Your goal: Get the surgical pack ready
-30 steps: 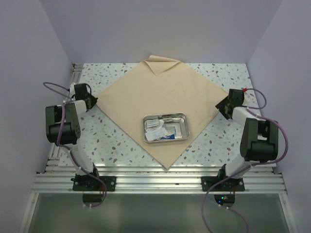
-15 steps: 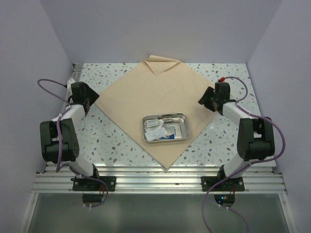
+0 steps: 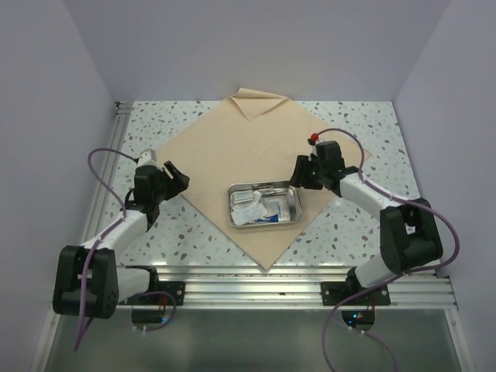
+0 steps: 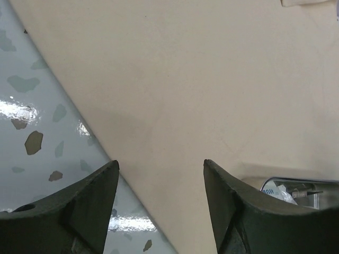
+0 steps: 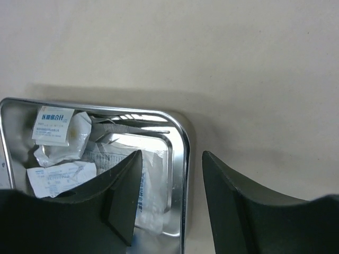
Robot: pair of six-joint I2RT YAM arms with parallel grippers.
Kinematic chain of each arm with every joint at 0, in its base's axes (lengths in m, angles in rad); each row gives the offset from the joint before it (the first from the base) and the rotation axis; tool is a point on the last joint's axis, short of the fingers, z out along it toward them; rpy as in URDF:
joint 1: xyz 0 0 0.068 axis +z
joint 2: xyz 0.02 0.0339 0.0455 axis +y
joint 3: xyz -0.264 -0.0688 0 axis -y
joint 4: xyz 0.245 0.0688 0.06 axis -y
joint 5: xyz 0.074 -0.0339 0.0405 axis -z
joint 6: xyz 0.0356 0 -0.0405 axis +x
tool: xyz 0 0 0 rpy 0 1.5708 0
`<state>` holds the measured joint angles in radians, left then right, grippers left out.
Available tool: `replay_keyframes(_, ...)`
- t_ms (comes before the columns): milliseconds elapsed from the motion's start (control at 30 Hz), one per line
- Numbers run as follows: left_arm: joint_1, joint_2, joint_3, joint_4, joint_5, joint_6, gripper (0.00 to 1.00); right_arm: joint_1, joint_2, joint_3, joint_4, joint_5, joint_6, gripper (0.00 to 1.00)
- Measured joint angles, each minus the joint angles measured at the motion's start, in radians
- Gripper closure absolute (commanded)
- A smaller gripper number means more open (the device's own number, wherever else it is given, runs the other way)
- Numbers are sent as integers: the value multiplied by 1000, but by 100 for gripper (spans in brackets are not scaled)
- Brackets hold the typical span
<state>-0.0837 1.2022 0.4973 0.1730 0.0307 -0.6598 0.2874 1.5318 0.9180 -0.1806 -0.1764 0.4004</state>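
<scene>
The beige wrap sheet (image 3: pixel 248 151) lies as a diamond on the table, its far corner folded over. On its near half stands the steel tray (image 3: pixel 293 203) holding white sachets (image 5: pixel 53 127) and thin steel tweezers (image 5: pixel 132 127). My left gripper (image 3: pixel 180 183) hovers open over the sheet's left edge (image 4: pixel 106 153), nothing between its fingers (image 4: pixel 160 162). My right gripper (image 3: pixel 299 175) is open and straddles the tray's right rim (image 5: pixel 185 153): one finger is over the tray's inside, the other over the sheet (image 5: pixel 222 58). A corner of the tray (image 4: pixel 302 183) shows in the left wrist view.
The sheet rests on a speckled tabletop (image 3: pixel 364 225), with white walls close on three sides. An aluminium rail (image 3: pixel 256 291) with both arm bases runs along the near edge. The sheet's near corner (image 3: pixel 266 267) reaches almost to that rail.
Both arms have swung in from the sheet's side corners toward the tray. The left gripper has gone from shut to open. The sheet and tray lie as before.
</scene>
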Motion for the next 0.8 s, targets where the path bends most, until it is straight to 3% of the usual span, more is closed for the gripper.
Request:
replay_keyframes(400,0,-66,-68,28,74,53,33,26,10,-16,-76,29,-56,67)
replay_keyframes(567,0,-66,-72,34,87,74,35,33,74,-11,-77,27,-61,92)
replay_keyframes(667,0,-68,-102,74,89,80,35,38,97,13,-82,32,-56,100)
replay_keyframes(800,0,-91,-167,126,98,84,35,39,119,50,-108,47,-55,100)
